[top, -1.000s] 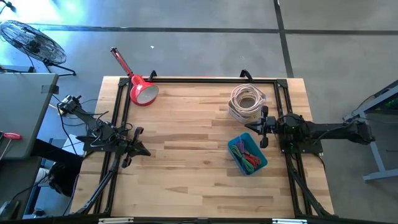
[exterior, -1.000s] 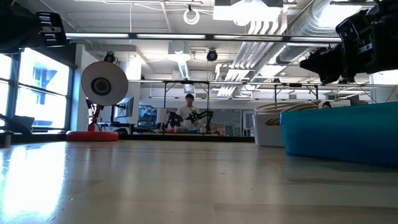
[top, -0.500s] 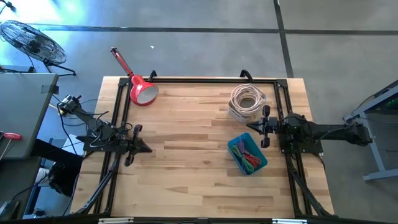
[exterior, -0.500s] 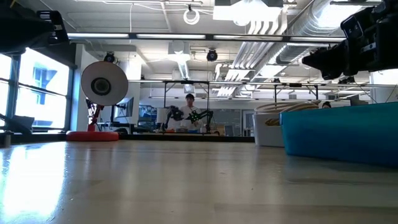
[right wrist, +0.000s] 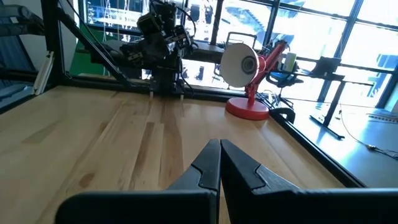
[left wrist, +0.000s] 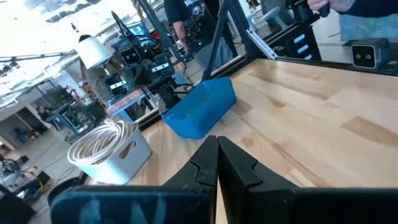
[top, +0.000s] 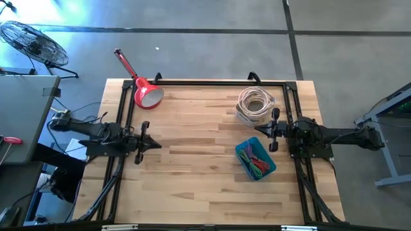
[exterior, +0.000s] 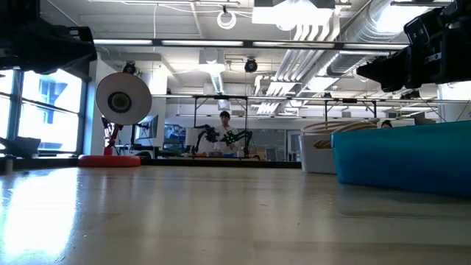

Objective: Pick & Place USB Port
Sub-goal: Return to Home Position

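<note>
Look first at the left gripper [top: 157, 144]. Turned at a slant 1 second ago, now pointing straight across the table [top: 192, 189]. Hardly any change at the right gripper [top: 258, 130]: pulled back just a little, and held up in the air near the blue bin [top: 272, 167] and the white bin [top: 244, 116]. No other move anywhere. Probably means an end to the sorting, with only the trip back to rest to finish.

Find the task's things in the high view: green and purple cables [top: 256, 162] lying inside the blue bin, and the white cable [top: 255, 100] coiled in the white bin. No loose cable on the wood in this view.

Now check the 2 wrist views for something missing from the high view. Fingers [left wrist: 239, 168] pressed tight together on both grippers, with nothing held between them. Also both bins far across the table in the left wrist view, and a red lamp [right wrist: 249, 71] in the right wrist view.

Cannot see into the blue bin from the low view, only its blue wall. Shows instead a person [exterior: 223, 125] far back in the room, missing from the high view.
</note>
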You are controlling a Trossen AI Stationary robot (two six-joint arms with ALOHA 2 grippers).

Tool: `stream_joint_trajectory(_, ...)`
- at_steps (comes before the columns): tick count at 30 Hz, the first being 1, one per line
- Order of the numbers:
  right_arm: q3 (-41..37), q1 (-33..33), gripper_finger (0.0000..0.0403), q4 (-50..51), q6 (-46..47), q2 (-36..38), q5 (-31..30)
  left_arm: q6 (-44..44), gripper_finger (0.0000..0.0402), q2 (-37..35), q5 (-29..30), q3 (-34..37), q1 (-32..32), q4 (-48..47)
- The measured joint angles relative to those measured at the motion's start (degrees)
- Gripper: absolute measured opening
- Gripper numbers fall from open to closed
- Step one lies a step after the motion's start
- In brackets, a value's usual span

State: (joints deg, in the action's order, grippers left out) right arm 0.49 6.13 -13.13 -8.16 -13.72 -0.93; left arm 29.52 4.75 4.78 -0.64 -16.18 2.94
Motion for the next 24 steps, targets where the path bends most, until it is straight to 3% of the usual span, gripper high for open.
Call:
stream_joint_trajectory(8,0.0,0.0,0.0,0.6,0.5,0.0,0.4,-3.3,0.0,0.0,-10.8,0.0,11.6,-1.1)
stream_joint_trajectory(24,0.0,0.0,0.0,0.9,0.5,0.0,0.4,-3.7,0.0,2.3,-11.4,0.0,14.7,-1.4)
